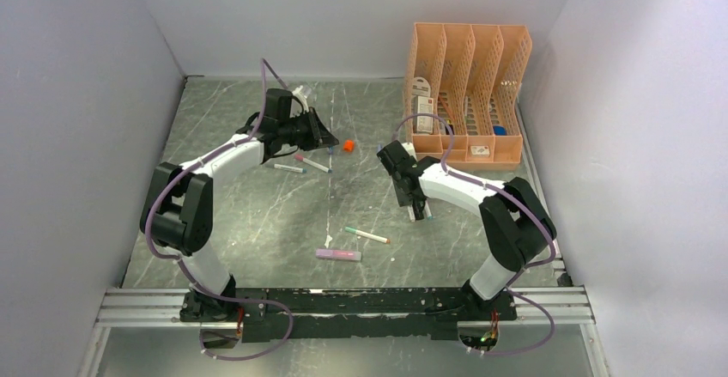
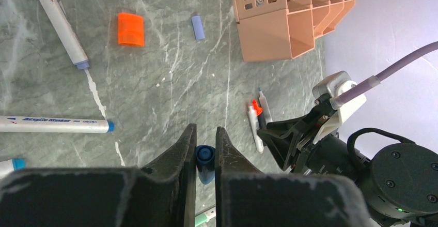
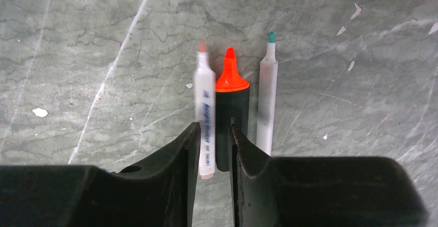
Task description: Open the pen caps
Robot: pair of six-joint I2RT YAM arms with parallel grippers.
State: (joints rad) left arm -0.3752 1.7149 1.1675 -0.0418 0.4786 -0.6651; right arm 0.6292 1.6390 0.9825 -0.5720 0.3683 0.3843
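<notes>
The left gripper (image 2: 205, 130) hides most of the blue piece (image 2: 205, 159) it holds

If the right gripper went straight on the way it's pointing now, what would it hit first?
Probably the white marker and the black highlighter lying side by side directly ahead of the right gripper; how near is unclear.

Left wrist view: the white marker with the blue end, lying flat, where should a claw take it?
Probably mid-barrel of the white marker, from straight above, jaws across its width: it lies flat on the table, long and slim, nothing touching its sides.
</notes>
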